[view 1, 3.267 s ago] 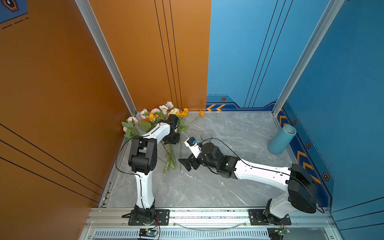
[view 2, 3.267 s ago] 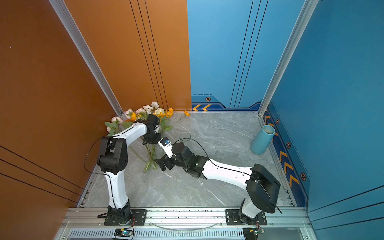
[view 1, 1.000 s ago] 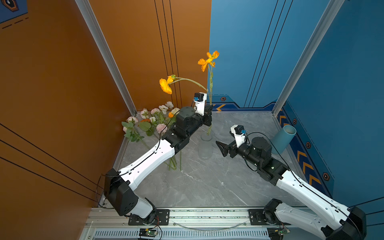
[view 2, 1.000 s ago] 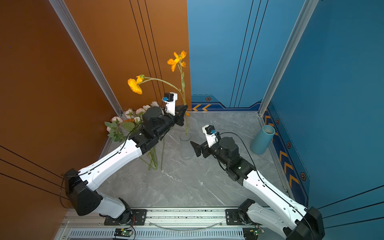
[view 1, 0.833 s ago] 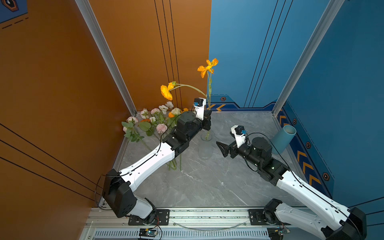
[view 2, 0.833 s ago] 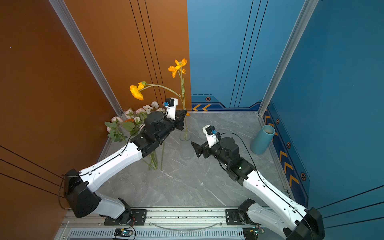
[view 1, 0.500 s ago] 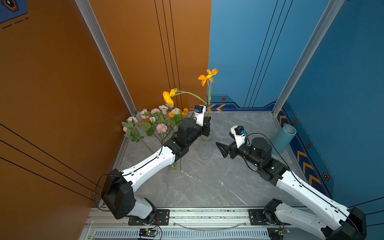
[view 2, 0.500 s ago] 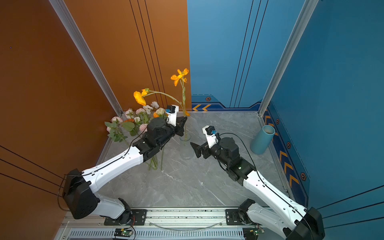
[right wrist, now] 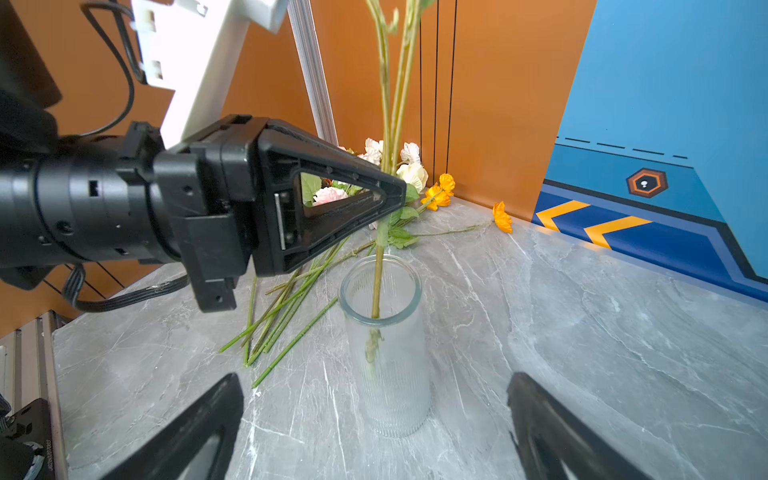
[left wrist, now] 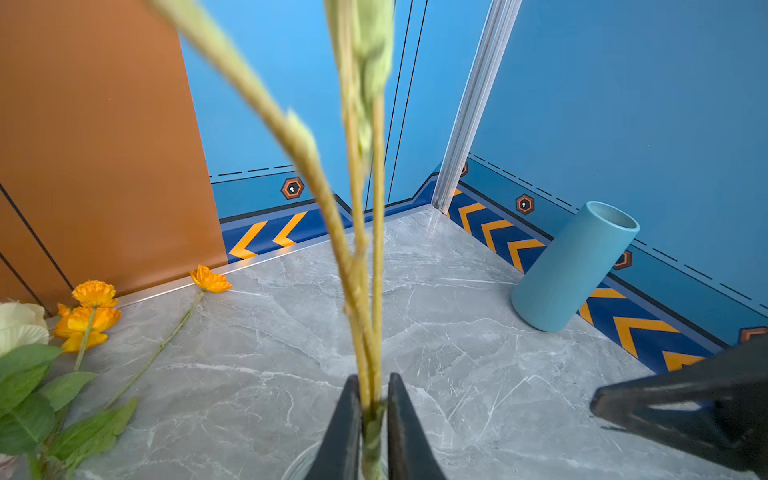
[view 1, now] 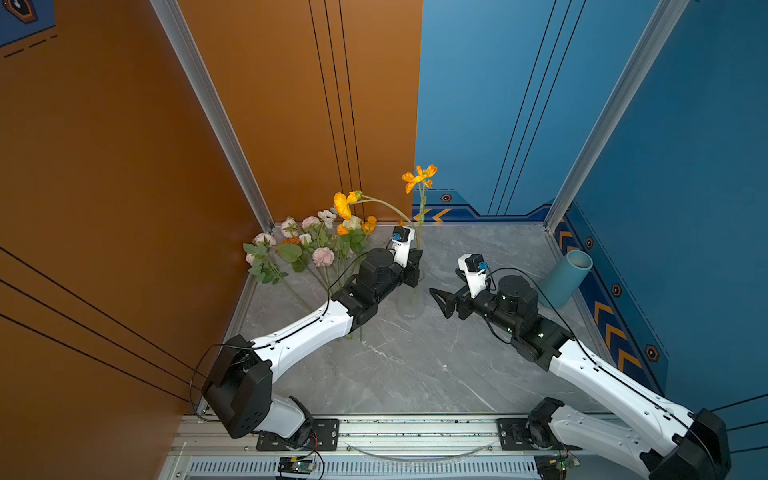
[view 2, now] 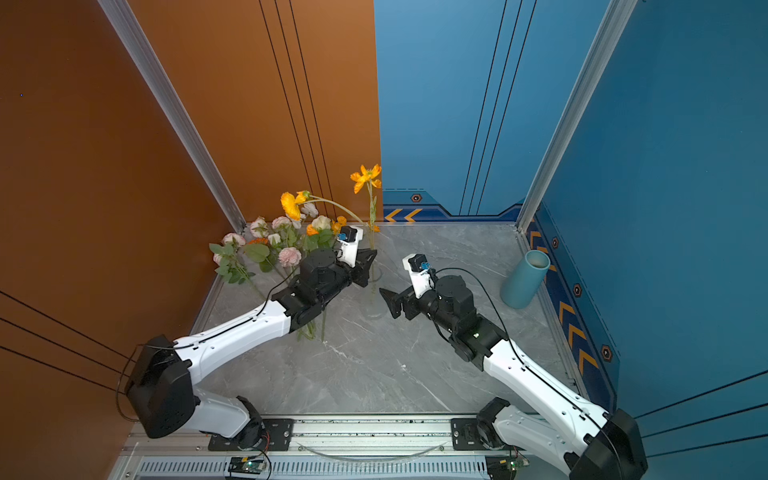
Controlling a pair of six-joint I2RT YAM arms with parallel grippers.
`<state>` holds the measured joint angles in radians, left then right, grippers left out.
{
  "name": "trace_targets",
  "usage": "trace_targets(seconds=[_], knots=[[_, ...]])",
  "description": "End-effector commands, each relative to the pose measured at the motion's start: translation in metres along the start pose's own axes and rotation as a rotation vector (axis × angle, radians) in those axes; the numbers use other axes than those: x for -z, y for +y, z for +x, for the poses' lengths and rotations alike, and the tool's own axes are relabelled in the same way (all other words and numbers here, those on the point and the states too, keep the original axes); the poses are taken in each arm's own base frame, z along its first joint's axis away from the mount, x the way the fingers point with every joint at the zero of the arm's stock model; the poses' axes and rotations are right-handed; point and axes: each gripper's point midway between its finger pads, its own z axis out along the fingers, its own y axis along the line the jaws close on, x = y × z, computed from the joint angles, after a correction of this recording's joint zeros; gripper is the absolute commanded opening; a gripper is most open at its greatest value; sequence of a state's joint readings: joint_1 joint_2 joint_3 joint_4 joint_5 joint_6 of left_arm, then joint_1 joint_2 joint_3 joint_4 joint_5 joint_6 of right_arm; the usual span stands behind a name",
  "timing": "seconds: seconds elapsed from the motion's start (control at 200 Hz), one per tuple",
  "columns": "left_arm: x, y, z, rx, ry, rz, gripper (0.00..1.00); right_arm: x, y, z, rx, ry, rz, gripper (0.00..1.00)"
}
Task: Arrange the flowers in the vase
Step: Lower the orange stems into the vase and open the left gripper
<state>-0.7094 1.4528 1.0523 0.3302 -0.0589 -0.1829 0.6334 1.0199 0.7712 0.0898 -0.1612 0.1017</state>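
Note:
A clear ribbed glass vase (right wrist: 384, 345) stands mid-table, seen in both top views (view 1: 411, 303) (view 2: 376, 301). My left gripper (left wrist: 371, 380) hovers just above its rim, shut on the green stems (left wrist: 353, 266) of a branching orange flower. The stem's lower end reaches down inside the glass. Its two blooms (view 1: 419, 176) (view 1: 345, 203) rise high above the arm. My right gripper (right wrist: 375, 378) is open wide, level with the vase and a little short of it, holding nothing. The rest of the flowers (view 1: 316, 245) lie in a bunch at the back left.
A blue cylinder (view 1: 565, 278) stands near the right wall. Loose green stems (right wrist: 286, 307) fan out on the table beside the vase, and one orange flower (left wrist: 210, 280) lies by the back wall. Orange and blue walls enclose the marble table.
My left arm has come down with the orange flower, and the stem's end now sits inside the glass vase. The right arm has moved to the right, open.

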Motion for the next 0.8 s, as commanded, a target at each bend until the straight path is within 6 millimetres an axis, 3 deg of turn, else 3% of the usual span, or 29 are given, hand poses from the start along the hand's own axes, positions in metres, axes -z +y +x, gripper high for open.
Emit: trace_targets(seconds=[0.0, 0.19, 0.2, 0.235, 0.42, 0.621, 0.791], knots=[[0.000, -0.006, 0.004, -0.008, -0.004, 0.023, 0.18, -0.004, 0.003, -0.007, -0.024, -0.027, -0.024, 1.00], [-0.001, -0.003, 0.003, -0.008, -0.005, 0.012, 0.24, -0.006, 0.004, -0.002, -0.036, -0.022, -0.032, 1.00], [0.000, -0.001, 0.014, -0.010, 0.017, 0.008, 0.25, -0.006, 0.004, -0.002, -0.036, -0.023, -0.031, 1.00], [0.000, -0.001, 0.017, -0.009, 0.021, 0.007, 0.27, -0.006, 0.004, -0.001, -0.033, -0.021, -0.030, 1.00], [0.008, -0.001, 0.012, -0.004, 0.008, 0.010, 0.52, -0.005, 0.003, 0.000, -0.031, -0.022, -0.029, 1.00], [0.033, -0.005, -0.001, -0.007, -0.028, 0.030, 0.71, -0.006, 0.005, 0.001, -0.031, -0.028, -0.038, 1.00], [0.061, 0.002, -0.006, -0.020, -0.011, -0.005, 0.72, -0.003, 0.031, -0.005, 0.102, -0.038, -0.111, 1.00]])
